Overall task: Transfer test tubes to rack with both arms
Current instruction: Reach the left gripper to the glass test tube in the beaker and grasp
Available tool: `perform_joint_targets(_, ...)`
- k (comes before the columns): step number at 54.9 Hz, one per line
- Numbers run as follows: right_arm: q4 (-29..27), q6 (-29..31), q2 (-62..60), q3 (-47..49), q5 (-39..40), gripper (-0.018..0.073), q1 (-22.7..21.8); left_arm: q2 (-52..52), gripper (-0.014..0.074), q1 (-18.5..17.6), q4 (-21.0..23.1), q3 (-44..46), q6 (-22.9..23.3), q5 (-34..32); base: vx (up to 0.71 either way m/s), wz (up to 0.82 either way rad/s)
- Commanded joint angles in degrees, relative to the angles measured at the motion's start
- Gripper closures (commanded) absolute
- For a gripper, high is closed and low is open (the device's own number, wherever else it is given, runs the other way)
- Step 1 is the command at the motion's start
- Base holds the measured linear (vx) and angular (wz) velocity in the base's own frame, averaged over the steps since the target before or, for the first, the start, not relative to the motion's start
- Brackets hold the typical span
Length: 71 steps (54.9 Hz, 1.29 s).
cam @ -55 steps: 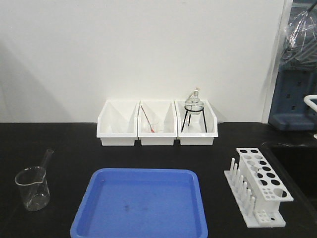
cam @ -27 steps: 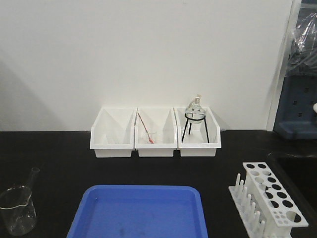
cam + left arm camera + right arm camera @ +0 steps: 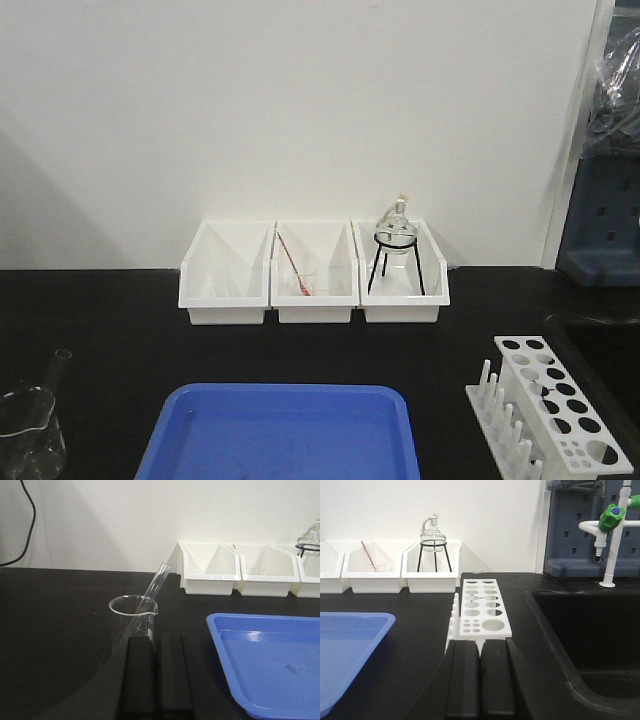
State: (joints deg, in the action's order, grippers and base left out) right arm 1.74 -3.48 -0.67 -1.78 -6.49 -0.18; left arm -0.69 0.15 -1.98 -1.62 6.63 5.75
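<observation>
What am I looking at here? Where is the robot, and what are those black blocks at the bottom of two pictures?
The robot has two arms, and you are seeing through its cameras. One picture looks straight ahead over a black bench. The other two come from cameras on its wrists, so the black blocks are its own grippers: the left gripper and the right gripper, both closed and holding nothing. In front of the left one a glass beaker has a test tube leaning in it. In front of the right one is the white test tube rack, with no tubes in it, next to a sink. In the middle lies a blue tray, and at the back stand three white bins; one holds a round glass flask.
</observation>
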Motion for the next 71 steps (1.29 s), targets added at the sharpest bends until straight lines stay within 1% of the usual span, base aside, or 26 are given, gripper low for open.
perform_joint_targets(1, 0.19, 0.06, -0.60, -0.34, 4.41, 0.0570, 0.01, -0.83, 0.0603, 0.06, 0.44, -1.43, 0.52, -4.72, 0.00, 0.00)
perform_joint_targets(33, 0.19, 0.06, -0.60, -0.34, 5.16, 0.0570, 0.01, -0.83, 0.0603, 0.06, 0.45, -1.43, 1.17, -5.38, 0.00, 0.00)
perform_joint_targets(41, 0.19, 0.06, -0.60, -0.34, 6.16, 0.0570, 0.01, -0.83, 0.0603, 0.06, 0.45, -1.37, 1.11, -8.72, 0.00, 0.00)
perform_joint_targets(46, 0.19, -0.04, -0.60, -0.29, 9.35, 0.0570, 0.01, -0.83, 0.0603, 0.06, 0.45, -1.37, 1.18, -9.97, 0.00, 0.00)
perform_joint_targets(51, 0.19, -0.04, -0.60, 0.39, 12.76, 0.0570, 0.01, -0.83, 0.0603, 0.06, 0.39, -0.40, 1.18, -14.75, 0.00, 0.00)
perform_joint_targets(54, 0.19, -0.04, -0.53, 2.37, 13.15, 0.0570, 0.01, -0.78, 0.0603, 0.06, 0.39, 0.76, 1.12, -18.54, 0.00, 0.00)
perform_joint_targets(58, 0.19, -0.04, 0.45, 6.27, 12.04, 0.0570, 0.01, -0.36, 0.0603, 0.06, 0.39, 3.97, 1.12, -20.17, 0.00, 0.00)
perform_joint_targets(63, 0.42, 0.02, 3.83, 13.48, 8.30, 0.0570, 0.01, 1.90, 0.0603, 0.06, 0.39, 9.83, 1.12, -17.84, 0.00, 0.00)
perform_joint_targets(66, 1.03, 0.24, 7.14, 18.09, 5.73, 0.0569, 0.01, 4.73, 0.0603, 0.06, 0.34, 14.23, 1.12, -15.15, 0.00, 0.00)
perform_joint_targets(71, 2.67, 1.49, 12.58, 23.52, 3.67, 0.0567, 0.01, 9.75, 0.0602, 0.06, 0.19, 19.72, 1.12, -11.65, 0.00, 0.00)
